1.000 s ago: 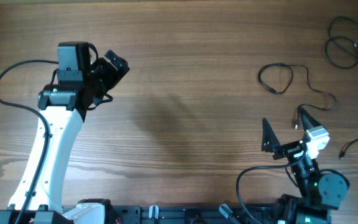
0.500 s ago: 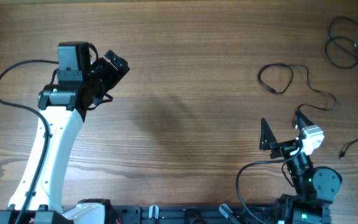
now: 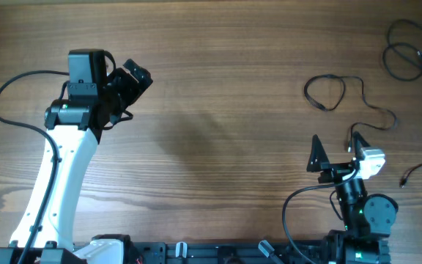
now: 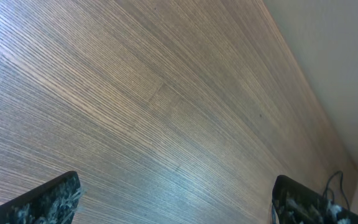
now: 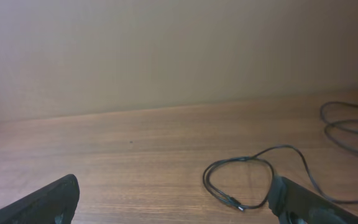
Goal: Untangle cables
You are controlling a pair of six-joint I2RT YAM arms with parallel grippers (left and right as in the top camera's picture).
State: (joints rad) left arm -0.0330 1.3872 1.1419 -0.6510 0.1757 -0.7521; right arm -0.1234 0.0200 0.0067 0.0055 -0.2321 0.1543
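Sinking lower, the right gripper (image 3: 335,150) is hanging spread wide and empty; the left gripper (image 3: 127,88) is idling likewise. Cables (image 3: 327,93) are lying apart at far right, seemingly nearly untangled, so next probably means reaching forward.

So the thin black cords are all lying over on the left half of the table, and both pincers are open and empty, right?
Not quite: the thin black cords lie on the right half of the table, as the overhead view shows. Both the left pincer and right pincer are indeed open and empty.
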